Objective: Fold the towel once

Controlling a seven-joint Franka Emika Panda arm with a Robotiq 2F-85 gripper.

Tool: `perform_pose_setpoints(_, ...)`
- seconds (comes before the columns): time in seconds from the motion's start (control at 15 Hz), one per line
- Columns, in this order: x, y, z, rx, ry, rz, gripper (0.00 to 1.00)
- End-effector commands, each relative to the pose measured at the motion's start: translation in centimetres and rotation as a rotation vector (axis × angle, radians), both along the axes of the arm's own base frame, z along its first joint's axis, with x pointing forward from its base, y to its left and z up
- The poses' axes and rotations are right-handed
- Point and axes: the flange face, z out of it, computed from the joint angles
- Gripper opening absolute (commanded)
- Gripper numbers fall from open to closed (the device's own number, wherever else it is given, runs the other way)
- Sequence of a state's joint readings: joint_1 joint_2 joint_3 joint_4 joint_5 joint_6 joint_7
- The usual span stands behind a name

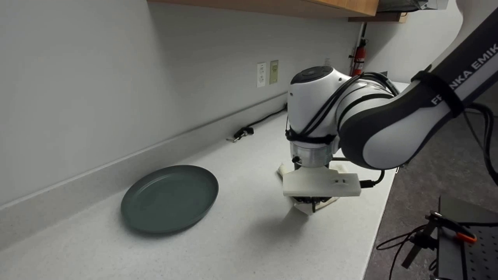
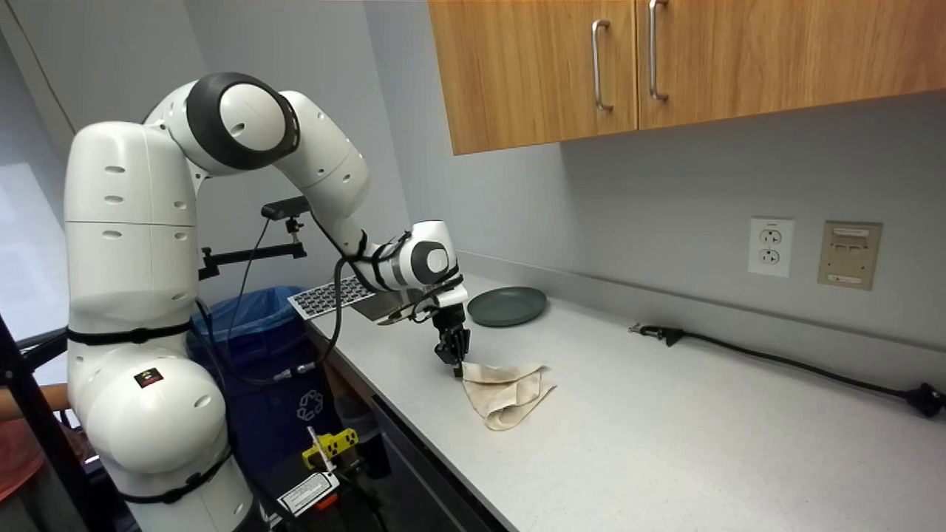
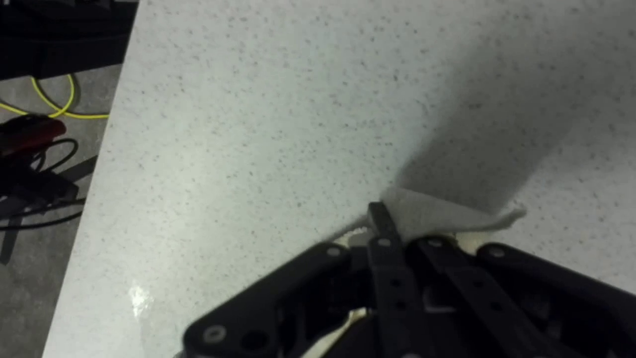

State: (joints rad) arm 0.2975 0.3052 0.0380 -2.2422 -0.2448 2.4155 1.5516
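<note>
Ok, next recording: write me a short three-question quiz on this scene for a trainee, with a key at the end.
1. Multiple choice: what colour is the plate? A white; B dark green; C red.
2. True or false: the towel and the plate lie apart on the counter.
3. Short answer: what is the gripper shut on?

Key: 1. B. 2. True. 3. Part of the towel.

prob. lab, long counter [image 2: 687,428], wall cabs [image 2: 709,59], fire ext [image 1: 359,59]
</note>
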Motion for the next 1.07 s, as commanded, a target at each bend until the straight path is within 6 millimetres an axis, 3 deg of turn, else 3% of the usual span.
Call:
perform_pose_setpoints(0.0, 0.9, 0.8, -0.9, -0.079, 0.072, 0.166, 0.01)
perform_pose_setpoints(0.07, 1.1, 0.8, -0.9, -0.1, 0.089, 0.206, 0.31)
perform_pose_setpoints(0.13, 1.3, 0.8, -0.8, -0.113, 0.096, 0.229, 0.32)
perform_pose_setpoints(0.73, 2.9, 1.8, 1.2, -0.022, 0.06, 0.164, 0.99)
perform_pose_setpoints(1.0, 2.7, 1.8, 0.6, 0.039, 0.087, 0.085, 1.0)
